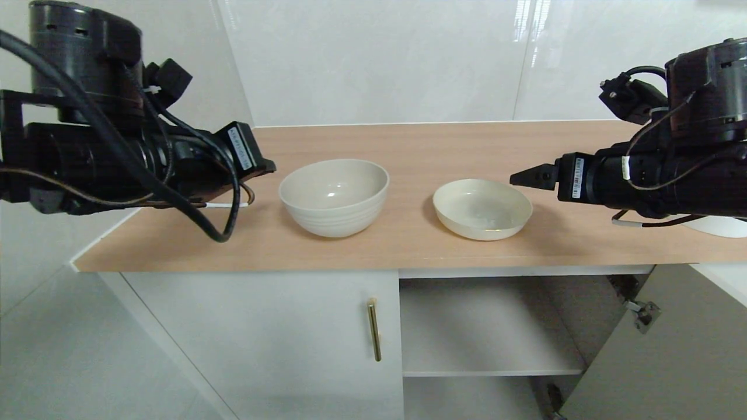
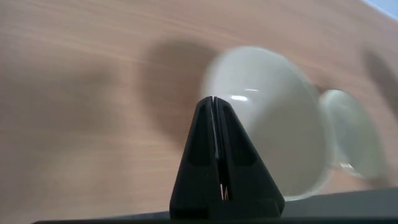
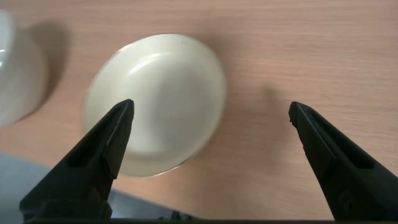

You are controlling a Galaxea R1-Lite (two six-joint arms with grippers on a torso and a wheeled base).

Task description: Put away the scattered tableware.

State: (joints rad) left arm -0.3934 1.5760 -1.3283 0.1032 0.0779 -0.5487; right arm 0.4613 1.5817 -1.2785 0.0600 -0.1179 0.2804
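**A:** Starting nearest?

**B:** Down low, a white cupboard. Shut on the left behind a door point(image 1: 262, 338) with a gold handle point(image 1: 374, 329). Open on the right, with a white shelf point(image 1: 484, 350) inside and the open door point(image 1: 659, 361) swung out toward the camera.

**A:** And above that?

**B:** On the wooden counter point(image 1: 408, 146), two pale bowls, upright and well apart. Deep bowl point(image 1: 334, 197) toward the left, shallow bowl point(image 1: 482, 208) toward the right. Neither one held.

**A:** Pincers?

**B:** Left gripper point(image 2: 214, 102) clenched, fingers point(image 2: 202, 143) pressed flat together on nothing. Hanging just left of the deep bowl, clear of its rim. Right gripper point(image 3: 210, 106) released, fingers point(image 3: 106, 143) spread wide. Hanging just right of the shallow bowl, about level with its rim, not touching.

**A:** Farthest back?

**B:** Behind the counter, a glossy white tiled wall point(image 1: 379, 58).
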